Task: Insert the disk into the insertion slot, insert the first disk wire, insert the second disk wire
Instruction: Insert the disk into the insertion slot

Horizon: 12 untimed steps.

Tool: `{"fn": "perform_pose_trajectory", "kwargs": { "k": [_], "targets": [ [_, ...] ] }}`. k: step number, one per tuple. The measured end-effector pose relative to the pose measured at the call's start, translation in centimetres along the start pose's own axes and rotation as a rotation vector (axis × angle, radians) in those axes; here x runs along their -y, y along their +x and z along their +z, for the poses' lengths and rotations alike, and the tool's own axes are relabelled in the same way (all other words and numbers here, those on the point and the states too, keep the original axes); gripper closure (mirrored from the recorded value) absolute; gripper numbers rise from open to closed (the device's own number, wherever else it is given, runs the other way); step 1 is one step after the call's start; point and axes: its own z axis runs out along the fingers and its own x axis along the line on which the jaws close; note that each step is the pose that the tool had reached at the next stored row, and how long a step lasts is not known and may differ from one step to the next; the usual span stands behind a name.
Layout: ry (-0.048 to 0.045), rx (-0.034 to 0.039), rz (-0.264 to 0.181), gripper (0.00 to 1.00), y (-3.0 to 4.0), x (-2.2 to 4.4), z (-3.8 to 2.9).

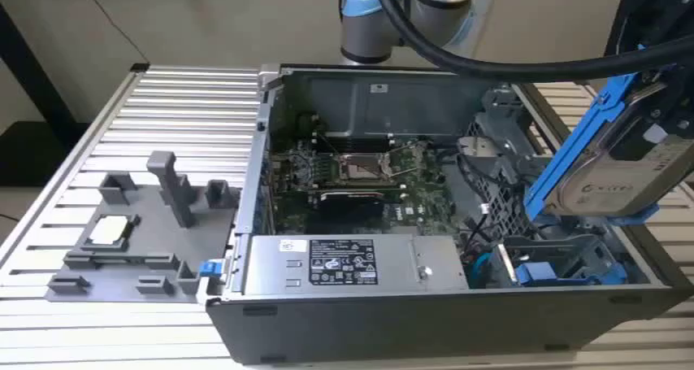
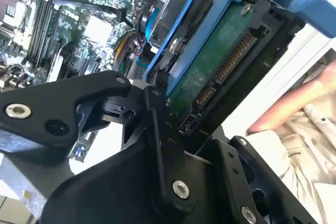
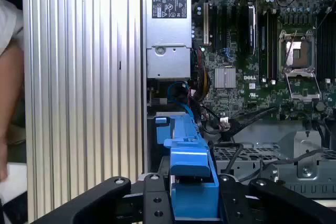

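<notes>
Disk (image 1: 632, 158) in its bright blue carrier frame (image 1: 573, 142) hangs tilted in the air at the exterior view's right, above the open computer case (image 1: 434, 325) and clear of the insertion slot (image 1: 555, 250). The gripper (image 3: 191, 199) is clamped on it, with a black finger pressed to each side of the blue carrier in the first wrist view. In the second wrist view the disk's green circuit-board underside and its row of connector pins face the camera.

A white label with dark print covers the disk's silver-grey face in the exterior view, but the print is too small to make out. The slot is a dark grey bay with solid walls and blue latch parts in the case's corner nearest the disk, and a blue cable (image 1: 483, 266) curls just beside it.

The grey power-supply box (image 1: 336, 264) lies along the case's near edge. It carries a dark sticker crowded with white print and approval marks, with a smaller white sticker next to it. The green motherboard (image 1: 358, 179) lies beyond it, with white lettering beside a square silver heat sink (image 3: 226, 77).

The case stands on a ribbed aluminium table (image 1: 162, 102). A grey plastic fixture (image 1: 141, 224) rests on the table at the exterior view's left. A person's hand (image 2: 294, 103) and white sleeve appear past the disk in the second wrist view.
</notes>
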Motion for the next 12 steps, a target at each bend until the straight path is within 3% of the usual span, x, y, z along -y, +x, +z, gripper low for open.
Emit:
{"fn": "perform_pose_trajectory", "kwargs": {
  "k": [12],
  "targets": [
    [0.0000, 0.0000, 0.000, 0.67, 0.00, 0.01, 0.29]
  ]
}}
